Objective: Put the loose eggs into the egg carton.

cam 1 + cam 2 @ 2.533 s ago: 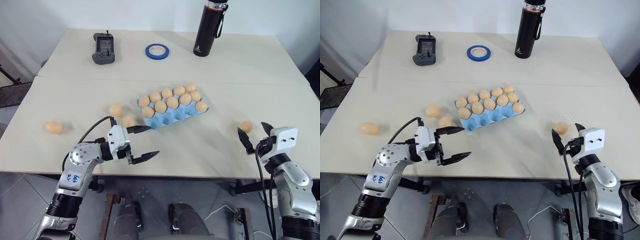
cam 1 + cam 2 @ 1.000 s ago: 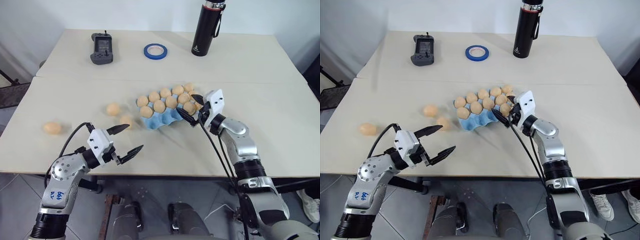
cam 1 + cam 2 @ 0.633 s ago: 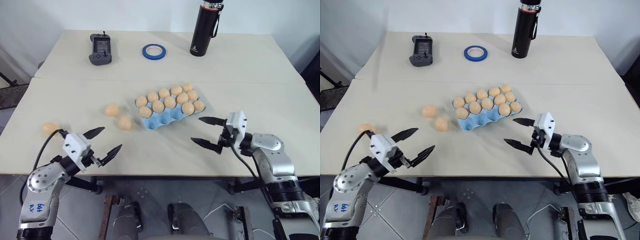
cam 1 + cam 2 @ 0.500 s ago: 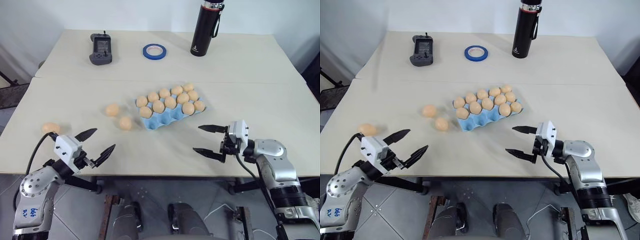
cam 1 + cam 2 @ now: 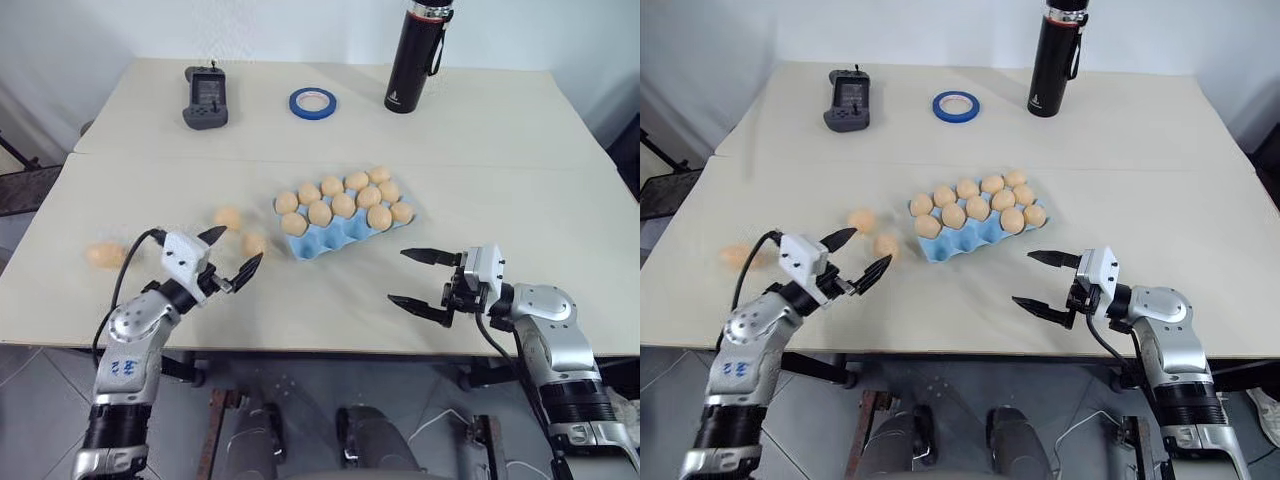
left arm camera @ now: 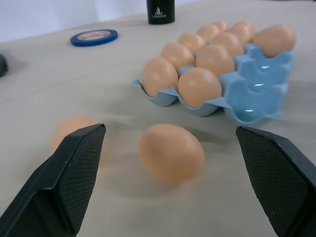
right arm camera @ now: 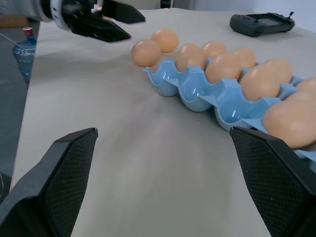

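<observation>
The light blue egg carton point(image 5: 335, 236) lies mid-table, with several eggs in its back rows and bare cups along its near-left side. Three loose eggs lie to its left: one point(image 5: 254, 243) close to the carton, one point(image 5: 228, 217) behind that, and one point(image 5: 103, 254) far left. My left gripper point(image 5: 232, 255) is open just short of the nearest loose egg point(image 6: 171, 152), which lies on the table ahead of the gap between its fingers. My right gripper point(image 5: 400, 276) is open and empty near the front edge, pointing left towards the carton point(image 7: 197, 96).
A black bottle point(image 5: 412, 55), a blue tape ring point(image 5: 313, 101) and a dark handheld controller point(image 5: 206, 97) stand at the back of the table. A seam runs across the table behind the carton. A water bottle point(image 7: 22, 52) stands on the floor past the table edge.
My right gripper drew back from the carton to the front edge, leaving an egg in the carton. My left gripper swung out left, then came forward to the loose egg by the carton.
</observation>
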You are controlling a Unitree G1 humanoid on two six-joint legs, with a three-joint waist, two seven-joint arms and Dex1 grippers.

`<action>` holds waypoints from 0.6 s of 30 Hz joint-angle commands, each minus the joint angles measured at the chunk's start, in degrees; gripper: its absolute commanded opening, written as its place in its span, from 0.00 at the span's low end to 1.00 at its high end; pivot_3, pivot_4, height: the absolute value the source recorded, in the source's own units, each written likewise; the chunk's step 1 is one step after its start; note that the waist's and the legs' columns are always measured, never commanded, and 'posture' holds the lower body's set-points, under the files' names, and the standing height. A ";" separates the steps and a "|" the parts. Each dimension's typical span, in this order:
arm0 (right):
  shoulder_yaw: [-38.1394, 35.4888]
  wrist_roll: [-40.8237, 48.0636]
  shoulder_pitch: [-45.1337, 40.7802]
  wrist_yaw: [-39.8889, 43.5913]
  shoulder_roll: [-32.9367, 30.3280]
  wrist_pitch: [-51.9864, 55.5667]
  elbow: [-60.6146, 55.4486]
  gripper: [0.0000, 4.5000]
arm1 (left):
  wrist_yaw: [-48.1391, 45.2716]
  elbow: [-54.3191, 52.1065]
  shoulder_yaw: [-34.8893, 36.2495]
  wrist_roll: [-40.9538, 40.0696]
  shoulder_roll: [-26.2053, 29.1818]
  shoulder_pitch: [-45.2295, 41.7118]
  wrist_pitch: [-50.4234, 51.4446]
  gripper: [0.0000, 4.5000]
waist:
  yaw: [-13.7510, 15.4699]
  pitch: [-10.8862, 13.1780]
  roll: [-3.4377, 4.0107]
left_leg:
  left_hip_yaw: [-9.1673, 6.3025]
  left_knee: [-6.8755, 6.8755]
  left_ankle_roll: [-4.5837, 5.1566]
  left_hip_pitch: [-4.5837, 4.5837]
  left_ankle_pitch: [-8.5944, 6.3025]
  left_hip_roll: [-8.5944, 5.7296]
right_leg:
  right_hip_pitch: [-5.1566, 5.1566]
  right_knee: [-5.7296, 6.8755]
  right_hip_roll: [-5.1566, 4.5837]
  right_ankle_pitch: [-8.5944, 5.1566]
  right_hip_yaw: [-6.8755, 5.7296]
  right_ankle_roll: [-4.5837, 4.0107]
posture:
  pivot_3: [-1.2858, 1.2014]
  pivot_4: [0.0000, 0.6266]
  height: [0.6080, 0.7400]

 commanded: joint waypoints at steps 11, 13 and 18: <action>-2.08 1.79 3.07 -4.88 1.12 -0.18 -5.33 1.00 | 1.08 9.37 -2.52 1.58 -3.91 -6.82 -0.17 0.65 | 0.48 0.01 -0.02 | -0.02 0.31 -0.08 -0.01 -0.04 0.02 | 0.05 0.19 0.01 0.05 -0.01 0.10 | 0.52 0.24 1.00; -1.98 1.77 3.58 -5.35 1.19 -0.21 -5.77 1.00 | 1.00 9.17 -2.59 1.64 -3.90 -7.30 0.06 0.51 | 0.49 0.01 -0.02 | -0.02 0.31 -0.07 -0.01 -0.04 0.02 | 0.06 0.19 0.00 0.06 0.00 0.11 | 0.52 0.24 1.00; -2.16 1.80 4.50 -6.25 0.95 -0.09 -6.45 1.00 | -2.11 5.49 -5.25 0.30 -4.50 -10.76 3.27 0.46 | 1.01 0.01 -0.02 | -0.03 0.31 -0.08 -0.01 -0.03 0.02 | 0.05 0.21 0.01 0.06 -0.02 0.11 | 0.52 0.24 1.00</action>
